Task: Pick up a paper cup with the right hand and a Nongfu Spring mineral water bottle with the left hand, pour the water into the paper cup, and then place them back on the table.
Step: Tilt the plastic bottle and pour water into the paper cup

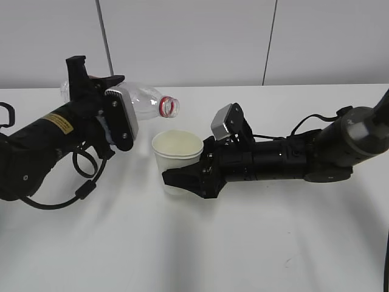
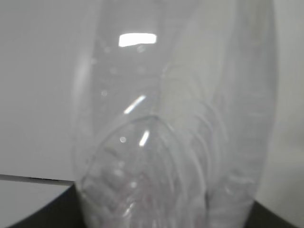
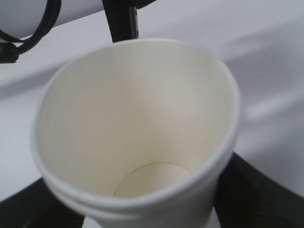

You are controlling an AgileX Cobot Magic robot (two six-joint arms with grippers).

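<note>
1. The paper cup (image 1: 177, 159) stands upright near the middle of the white table (image 1: 243, 243). Its open top faces up.
2. In the right wrist view, the inside of the cup (image 3: 137, 128) looks pale and creamy. The round bottom shows, and it is hard to tell if any water is in it.
3. The right hand (image 1: 182, 180) pinches the cup low on its side. One black finger (image 1: 176, 178) shows in front of the cup.
4. The Nongfu Spring mineral water bottle (image 1: 143, 101) is up in the air, lying almost on its side. Its open mouth with the red ring points right and a little down, above and just left of the cup's rim.
5. The bottle looks clear. No stream of water shows between its mouth and the cup.
6. The left hand (image 1: 112, 118) grips the bottle around its body. In the left wrist view, the ribbed bottle (image 2: 166, 142) fills the picture, very close and blurry.
7. A black cable (image 1: 79, 188) loops under the left arm, in the air.
</note>
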